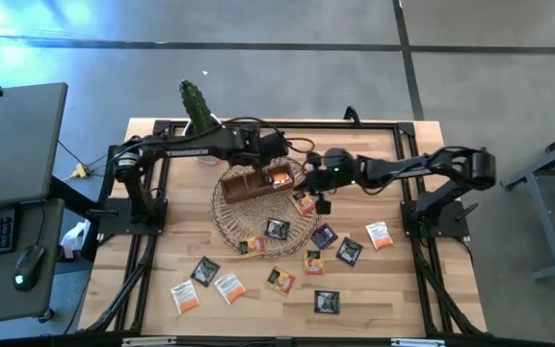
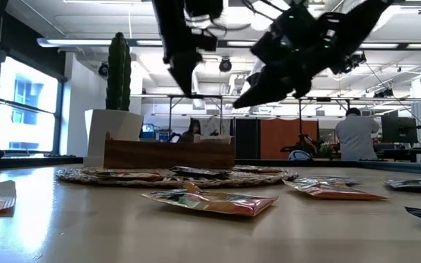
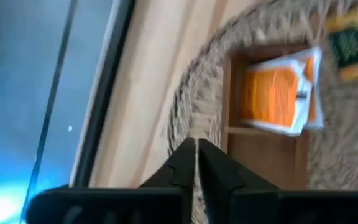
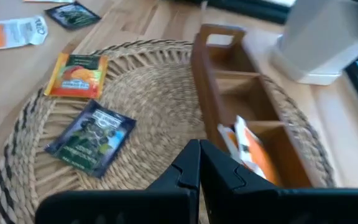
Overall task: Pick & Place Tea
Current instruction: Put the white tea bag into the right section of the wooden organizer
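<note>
A: Position of the left gripper (image 1: 279, 154)?

B: High view puts it above the back end of the brown wooden compartment box (image 1: 258, 181), which sits on the round woven wicker mat (image 1: 231, 224). In the left wrist view its two dark fingers (image 3: 185, 163) are pressed together with nothing between them.

A: And the right gripper (image 1: 322, 204)?

B: Over the mat's right edge, just beside the box. The right wrist view shows its fingers (image 4: 188, 168) closed tip to tip, also holding nothing. In the low view both grippers hang clear above the table (image 2: 86, 226).

A: Tea in the box?

B: Two overlapping orange-and-white paper sachets lie in an end compartment, tilted against the divider; the same sachets show in the right wrist view (image 4: 250, 149). The two other compartments seen there hold nothing.

A: On the mat?

B: A dark purple-black sachet (image 4: 92, 138) and a yellow-orange sachet (image 4: 76, 74), near each other, flat on the weave. Another yellow-orange one (image 1: 305, 201) lies at the mat's right rim under the right gripper.

A: Remainder?

B: Scattered flat on the light wooden table, front and right of the mat: orange-and-white ones (image 1: 185, 295), dark ones (image 1: 327, 302), yellow-orange ones (image 1: 313, 261). A green cactus in a white pot (image 2: 117, 109) stands behind the box.
</note>
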Available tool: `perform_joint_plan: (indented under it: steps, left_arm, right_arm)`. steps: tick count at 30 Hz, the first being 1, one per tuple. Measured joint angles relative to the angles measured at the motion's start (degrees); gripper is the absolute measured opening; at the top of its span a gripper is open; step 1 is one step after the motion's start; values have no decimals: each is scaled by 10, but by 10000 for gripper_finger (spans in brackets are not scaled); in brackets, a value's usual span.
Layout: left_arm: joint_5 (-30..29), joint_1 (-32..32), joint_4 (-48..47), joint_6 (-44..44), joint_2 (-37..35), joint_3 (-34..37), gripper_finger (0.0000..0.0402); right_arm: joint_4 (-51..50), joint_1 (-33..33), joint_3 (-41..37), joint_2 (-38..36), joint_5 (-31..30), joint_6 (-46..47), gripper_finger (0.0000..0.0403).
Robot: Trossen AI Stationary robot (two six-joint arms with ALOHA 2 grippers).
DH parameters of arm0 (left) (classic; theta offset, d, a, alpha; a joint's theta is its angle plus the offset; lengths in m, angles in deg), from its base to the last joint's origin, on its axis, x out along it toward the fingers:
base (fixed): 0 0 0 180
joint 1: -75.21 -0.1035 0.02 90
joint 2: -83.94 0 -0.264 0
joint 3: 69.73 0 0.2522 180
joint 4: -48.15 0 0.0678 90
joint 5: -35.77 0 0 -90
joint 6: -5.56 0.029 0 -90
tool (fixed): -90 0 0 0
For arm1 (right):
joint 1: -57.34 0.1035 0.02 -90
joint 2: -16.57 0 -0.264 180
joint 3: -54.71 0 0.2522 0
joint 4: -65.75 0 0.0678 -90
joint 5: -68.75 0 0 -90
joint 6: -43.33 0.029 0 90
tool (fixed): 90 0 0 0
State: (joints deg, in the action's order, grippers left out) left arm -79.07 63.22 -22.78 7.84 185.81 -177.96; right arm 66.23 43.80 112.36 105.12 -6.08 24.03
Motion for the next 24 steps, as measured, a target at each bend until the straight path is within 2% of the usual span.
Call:
perform_joint_plan:
  steps: [2,7,12,17,22,24]
  left_arm:
    - [0,-5,-9,0,-26,-12,8]
    - [5,-25,-14,-11,-94,-20,6]
    - [5,-49,-15,-13,-134,-8,3]
    - [2,-57,-19,-12,-146,-5,1]
    - [-16,-56,-18,3,-145,-4,0]
    - [-17,-57,-17,4,-145,-4,0]
  right_arm:
    - [-30,9,34,31,-8,3,1]
    - [-118,27,117,110,-72,8,1]
    - [-141,30,175,155,-120,6,1]
    - [-186,20,211,172,-134,-6,0]
    - [-163,15,212,174,-203,-38,0]
    - [-160,7,212,173,-212,-56,0]
